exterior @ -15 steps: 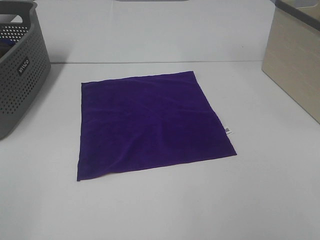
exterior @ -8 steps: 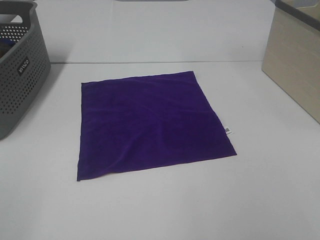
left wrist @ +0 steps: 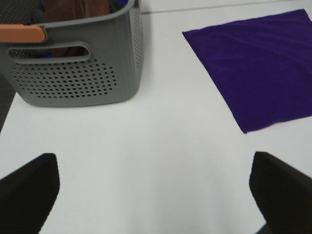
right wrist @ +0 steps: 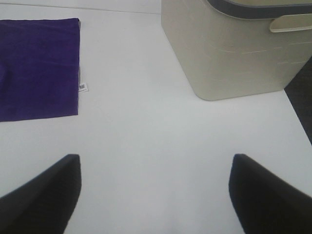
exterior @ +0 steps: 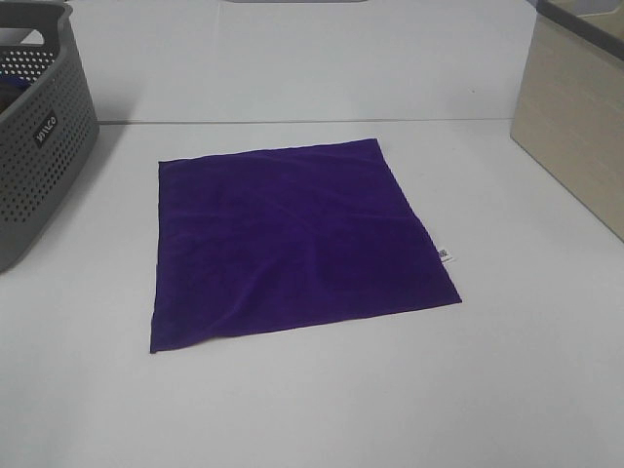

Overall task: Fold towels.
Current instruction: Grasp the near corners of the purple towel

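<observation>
Towel (exterior: 292, 239) flat (creases seem faint); left gripper (left wrist: 153, 192), right gripper (right wrist: 153, 192) wide, empty. Pinch near corners simult., fold evenly.

Grey basket (exterior: 49, 146) left of towel (exterior: 292, 234), beige bin (exterior: 575, 136) right, open table (exterior: 341, 400) between.

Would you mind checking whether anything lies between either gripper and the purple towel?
Nothing visible does. Only bare table separates the left gripper and the right gripper from the towel; the grey basket and the beige bin stand off to the sides.
</observation>
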`<state>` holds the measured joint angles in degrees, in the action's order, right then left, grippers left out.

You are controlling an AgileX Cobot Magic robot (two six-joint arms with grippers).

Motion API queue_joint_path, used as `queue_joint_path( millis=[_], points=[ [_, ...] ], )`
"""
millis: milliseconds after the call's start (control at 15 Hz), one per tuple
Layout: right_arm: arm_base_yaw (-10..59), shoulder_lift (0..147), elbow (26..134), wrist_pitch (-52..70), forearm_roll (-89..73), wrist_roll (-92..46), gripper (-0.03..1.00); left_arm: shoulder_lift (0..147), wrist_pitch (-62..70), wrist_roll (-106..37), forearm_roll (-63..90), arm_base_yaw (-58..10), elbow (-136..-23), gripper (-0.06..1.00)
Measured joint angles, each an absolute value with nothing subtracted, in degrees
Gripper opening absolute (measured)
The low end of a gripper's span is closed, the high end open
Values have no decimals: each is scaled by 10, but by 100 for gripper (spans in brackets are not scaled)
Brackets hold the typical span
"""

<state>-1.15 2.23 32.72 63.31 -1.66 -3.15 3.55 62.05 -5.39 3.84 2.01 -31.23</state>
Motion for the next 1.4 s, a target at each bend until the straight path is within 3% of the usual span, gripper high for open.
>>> queue_joint_path(
  millis=[267,400,467,533,733,933,1267,1400],
  points=[
    [-11,374,488,685,-11,-22,81,330,665,-54,41,20,-473,99],
    [-11,533,548,667,-19,-60,81,439,661,-65,41,20,-512,99],
    [-11,705,612,612,-77,-134,81,551,634,-71,59,20,-525,99],
    [-18,771,636,592,-127,-175,81,592,620,-83,88,20,-516,99],
    [-90,876,654,595,-321,-345,81,673,550,-171,233,20,-465,99],
    [-163,1007,658,681,-487,-529,81,788,488,-294,382,20,-438,99],
    [-163,1155,731,666,-501,-539,81,971,405,-378,463,6,-437,99],
    [-132,1186,733,648,-472,-525,80,1020,383,-420,508,-15,-438,99]
  ],
)
